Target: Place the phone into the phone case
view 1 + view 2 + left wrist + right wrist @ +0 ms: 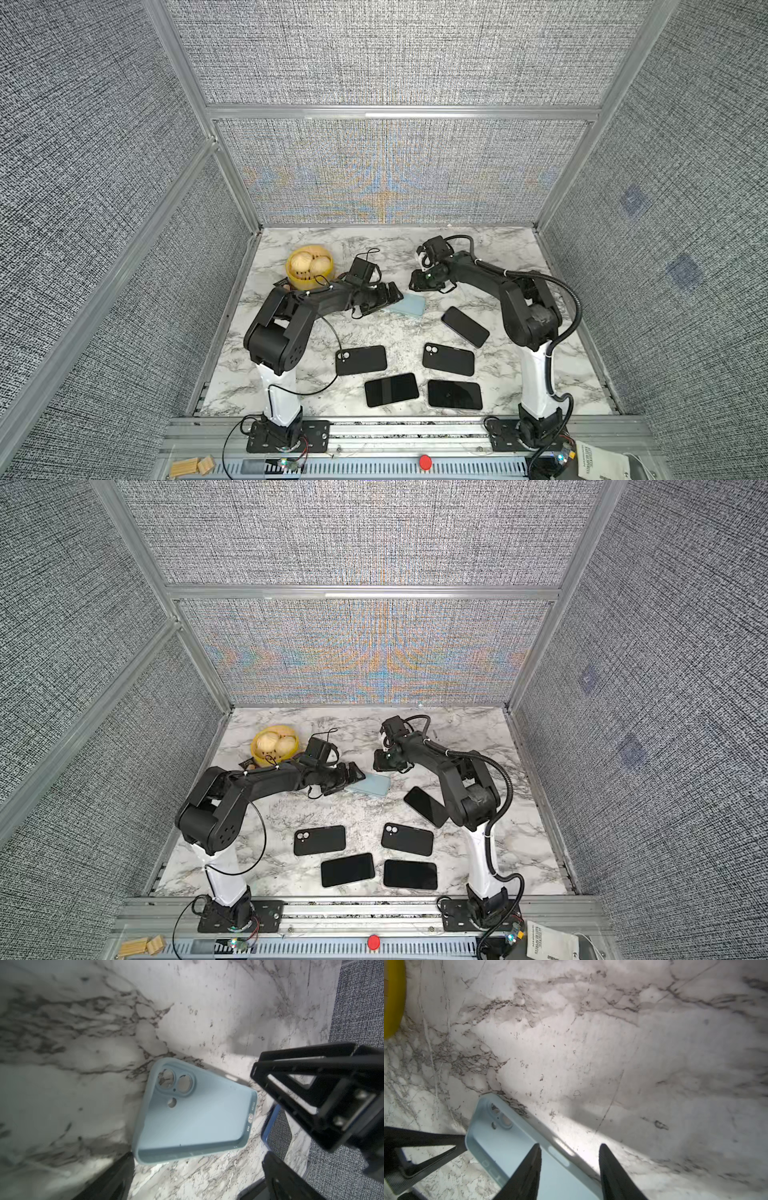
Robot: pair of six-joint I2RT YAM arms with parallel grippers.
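Light blue phone case [409, 306] lies flat near the middle of the marble table [374, 249], open side up, camera cut-outs showing (inner floor visible in both wrist views).

Left gripper [394, 296] is at the case's 9 o'clock end, low over the marble. Its jaws are spread wide and grip nothing. In the left wrist view one fingertip [126, 1159] sits just beside a case corner; touching or not, cannot tell.

Right gripper [417, 283] is at the case's 12 o'clock, pointed down at it. In the right wrist view the jaws are parted, released. One finger [533, 1159] is over the case's inside and its mate is outside over the marble. The long side wall runs between them, not squeezed.

Dark phone [465, 326] lies screen up at 4 o'clock from the case, skewed, apart from it and untouched. It shows a blue rim in the left wrist view.

Yellow bowl [305, 283] stands at 10 o'clock from the case, partly behind the left arm, with pale round things inside.

At the case's 6 o'clock lie two black backs with lens holes up, left black back [360, 360] and right black back [449, 359]. Nearer the front edge are two more screens, left front phone [391, 389] and right front phone [455, 395].
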